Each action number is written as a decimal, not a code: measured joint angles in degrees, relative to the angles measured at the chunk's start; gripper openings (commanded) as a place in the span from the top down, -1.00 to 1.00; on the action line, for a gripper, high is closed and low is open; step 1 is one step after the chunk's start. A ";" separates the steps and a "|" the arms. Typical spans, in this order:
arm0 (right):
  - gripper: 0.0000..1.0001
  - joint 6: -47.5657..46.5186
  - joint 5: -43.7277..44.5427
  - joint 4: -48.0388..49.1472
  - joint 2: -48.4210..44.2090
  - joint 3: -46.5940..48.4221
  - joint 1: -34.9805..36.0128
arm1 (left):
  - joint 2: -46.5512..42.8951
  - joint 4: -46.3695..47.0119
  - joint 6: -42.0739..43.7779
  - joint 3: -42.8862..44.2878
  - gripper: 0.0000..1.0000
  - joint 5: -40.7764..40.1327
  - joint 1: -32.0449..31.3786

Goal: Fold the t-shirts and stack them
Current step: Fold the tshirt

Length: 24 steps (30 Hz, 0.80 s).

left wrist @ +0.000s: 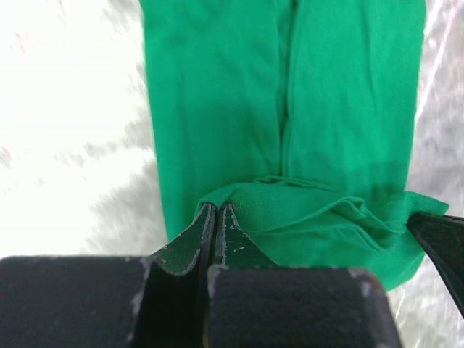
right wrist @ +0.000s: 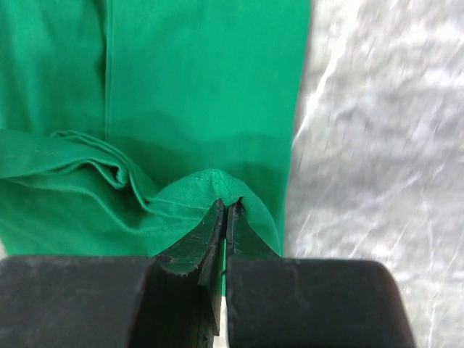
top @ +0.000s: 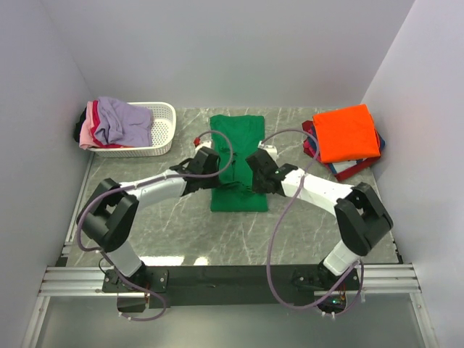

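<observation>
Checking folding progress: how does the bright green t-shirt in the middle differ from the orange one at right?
The bright green cloth t-shirt lies as a long strip, half folded; the orange cloth t-shirt is a compact folded rectangle. The left gripper and right gripper pinch the green one's near end; nothing touches the orange one. Green lies on the marble table; orange tops a pile of folded shirts. Both are plain single colours.

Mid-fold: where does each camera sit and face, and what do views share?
Top external: above, behind the bases, looking down on the table, left arm, right arm and green t-shirt.
Left wrist: on the left arm, looking along its shut left gripper pinching the shirt's edge.
Right wrist: the same for the shut right gripper; table at right.
Shared: all three show the green t-shirt.
</observation>
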 measured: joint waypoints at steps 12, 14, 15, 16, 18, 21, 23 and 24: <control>1.00 -5.99 -1.33 1.44 9.07 9.73 -6.43 | 9.03 -1.16 4.76 11.19 0.99 1.95 5.75; 1.00 -6.69 -1.62 1.42 10.10 11.37 -7.45 | 9.75 -1.73 5.31 12.72 0.99 2.29 6.05; 1.00 -7.06 -1.66 1.33 10.56 12.13 -7.82 | 10.19 -1.95 5.57 13.51 0.99 2.36 6.25; 1.00 -7.48 -1.95 1.27 11.32 13.27 -8.33 | 10.56 -2.08 5.86 14.29 0.99 2.43 6.40; 1.00 -8.11 -2.16 1.31 12.57 15.15 -8.96 | 11.69 -2.25 6.23 16.00 0.99 2.75 6.86; 1.00 -9.18 -2.58 1.27 15.04 18.18 -9.77 | 13.20 -2.51 6.78 17.84 0.99 2.84 7.67; 1.00 -9.70 -2.67 1.22 16.04 19.28 -10.08 | 14.01 -2.69 7.04 18.64 0.99 3.02 8.07; 1.00 -9.92 -2.84 1.25 16.41 19.63 -10.27 | 14.45 -2.78 7.28 19.08 0.99 3.13 8.31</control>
